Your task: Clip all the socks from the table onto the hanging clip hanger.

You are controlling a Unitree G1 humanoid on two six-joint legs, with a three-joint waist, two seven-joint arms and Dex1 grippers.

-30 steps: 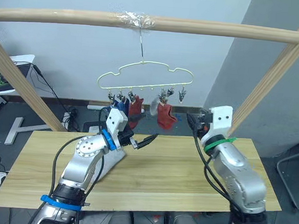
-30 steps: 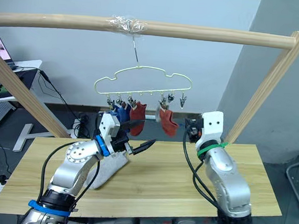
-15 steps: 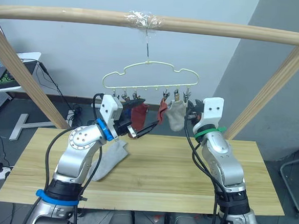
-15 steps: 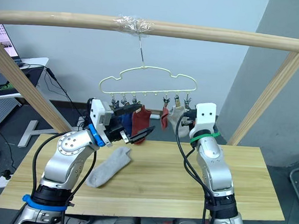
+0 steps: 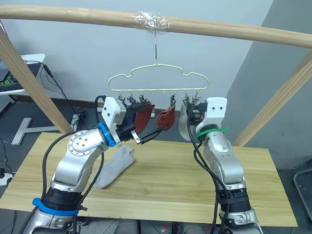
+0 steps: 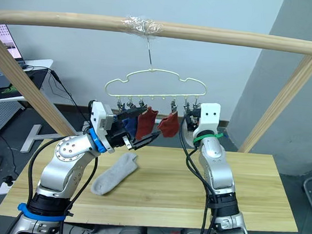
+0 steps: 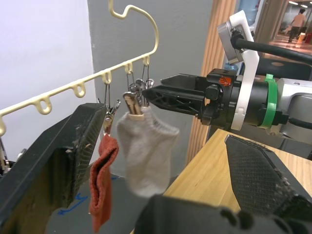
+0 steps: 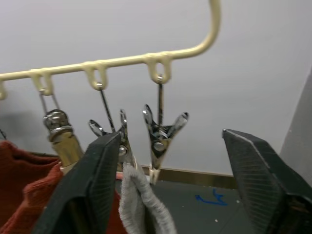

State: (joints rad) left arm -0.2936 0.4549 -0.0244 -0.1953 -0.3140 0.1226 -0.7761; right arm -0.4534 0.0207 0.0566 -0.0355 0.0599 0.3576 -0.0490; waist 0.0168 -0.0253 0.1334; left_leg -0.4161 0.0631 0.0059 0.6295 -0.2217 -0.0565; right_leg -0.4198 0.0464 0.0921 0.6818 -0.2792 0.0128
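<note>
Clip hanger [image 5: 157,79] is hanging upper center from the wooden pole [image 5: 231,31], carrying blue [image 6: 126,124], two rust red [image 5: 143,116] and one light grey sock [image 7: 146,148]. Right gripper [image 8: 165,161] is hovering at the hanger's right-end clips [image 8: 158,131], fingers apart, gripping nothing. Left gripper [image 5: 149,131] is sitting center frame below the hanger, fingers apart, empty. Second grey sock [image 6: 114,173] is lying on the table [image 5: 167,193], lower left of center.
</note>
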